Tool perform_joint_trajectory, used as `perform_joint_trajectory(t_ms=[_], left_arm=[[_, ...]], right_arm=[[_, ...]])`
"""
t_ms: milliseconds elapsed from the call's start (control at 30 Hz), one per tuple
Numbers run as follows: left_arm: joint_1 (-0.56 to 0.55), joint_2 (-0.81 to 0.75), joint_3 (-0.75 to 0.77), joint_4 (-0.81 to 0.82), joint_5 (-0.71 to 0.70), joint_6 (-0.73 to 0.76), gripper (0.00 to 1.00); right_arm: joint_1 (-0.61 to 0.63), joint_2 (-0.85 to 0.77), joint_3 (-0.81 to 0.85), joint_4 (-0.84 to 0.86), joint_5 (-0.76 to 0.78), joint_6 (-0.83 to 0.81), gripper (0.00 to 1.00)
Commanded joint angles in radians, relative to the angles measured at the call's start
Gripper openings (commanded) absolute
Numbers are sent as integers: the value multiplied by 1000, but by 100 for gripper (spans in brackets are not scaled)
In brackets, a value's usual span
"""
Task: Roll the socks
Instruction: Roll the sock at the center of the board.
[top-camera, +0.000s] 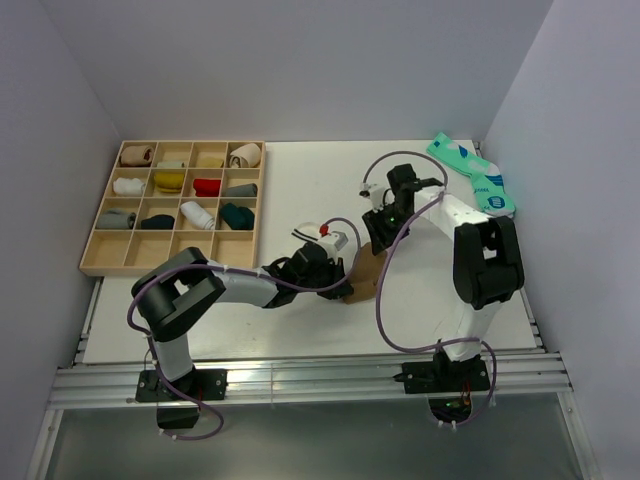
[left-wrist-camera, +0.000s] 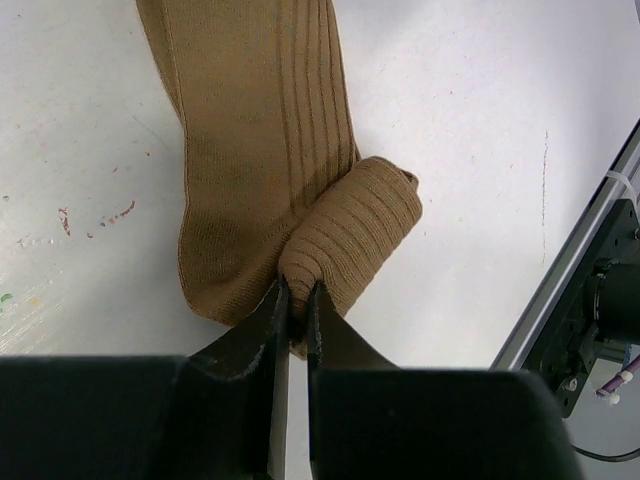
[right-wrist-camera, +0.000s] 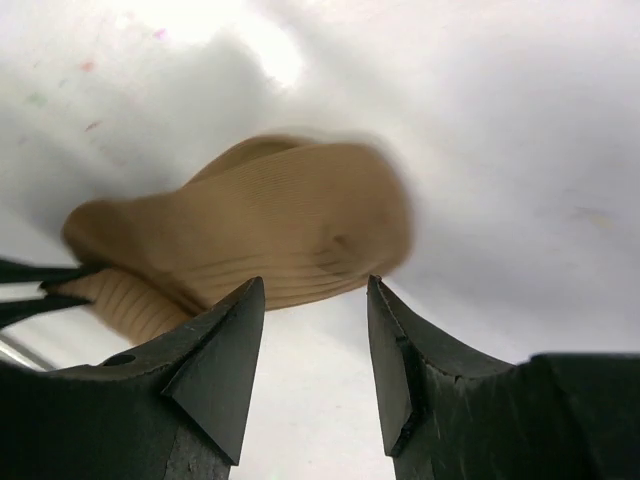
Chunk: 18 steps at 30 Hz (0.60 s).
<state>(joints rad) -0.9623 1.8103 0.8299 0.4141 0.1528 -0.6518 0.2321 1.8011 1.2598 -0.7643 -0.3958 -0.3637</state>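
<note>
Our left gripper (left-wrist-camera: 297, 298) pinches the rolled end of the tan sock (left-wrist-camera: 255, 140) on the table (left-wrist-camera: 480, 100); our right gripper (right-wrist-camera: 314, 300) hangs open by its other end. Soft and limp, it likely unrolls, so we'd hold the roll itself.

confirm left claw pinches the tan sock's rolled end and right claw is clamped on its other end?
Only the left claw grips the tan sock; the right claw is open at the other end, clamping nothing, per the right wrist view.
</note>
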Motion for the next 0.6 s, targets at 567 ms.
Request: perform_joint_trajectory(t_ms=[567], left_arm=[[-21,20,41,-118,-21,3,0]], right_arm=[[50,75,26,75,141,0,53]])
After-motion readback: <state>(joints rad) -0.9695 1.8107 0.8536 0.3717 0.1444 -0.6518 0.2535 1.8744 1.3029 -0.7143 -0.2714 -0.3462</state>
